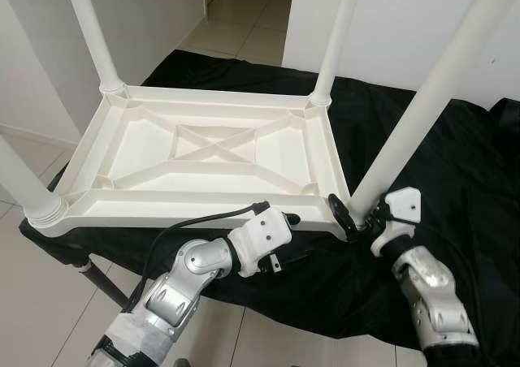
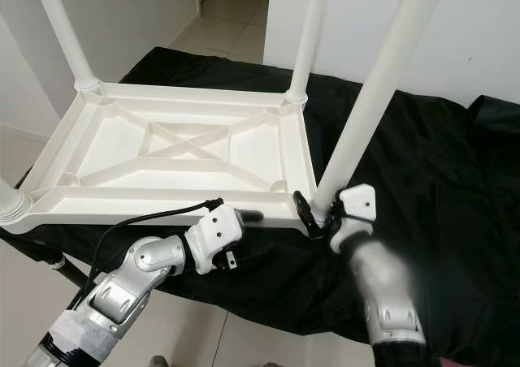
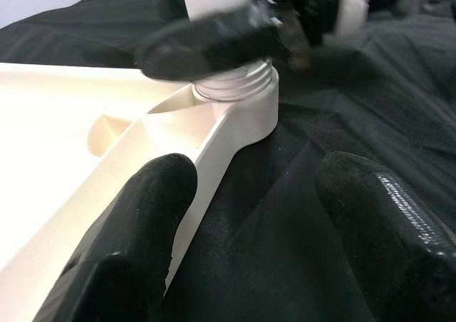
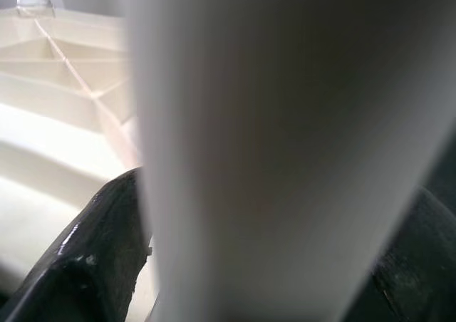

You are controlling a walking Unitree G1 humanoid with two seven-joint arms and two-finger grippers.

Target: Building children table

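Note:
A white plastic children's table [image 1: 162, 207] lies upside down on a black cloth, its ribbed underside facing up. Its legs stand upright in the corner sockets: far left [image 1: 91, 30], far right [image 1: 337, 38], near left [image 1: 20, 180] and near right [image 1: 422, 99]. My right gripper [image 1: 357, 217] is open around the near right leg just above its threaded collar [image 3: 231, 87]; in the right wrist view the leg [image 4: 285, 122] sits between the black fingers [image 4: 92, 258]. My left gripper [image 3: 256, 229] hangs open at the table's front rim, close to that same corner, holding nothing.
The black cloth [image 1: 455, 172] drapes over a low support, with a dark frame leg [image 1: 101, 282] showing under its near left edge. Pale tiled floor [image 1: 32, 302] lies to the left and in front. White walls and a doorway [image 1: 244, 26] stand behind.

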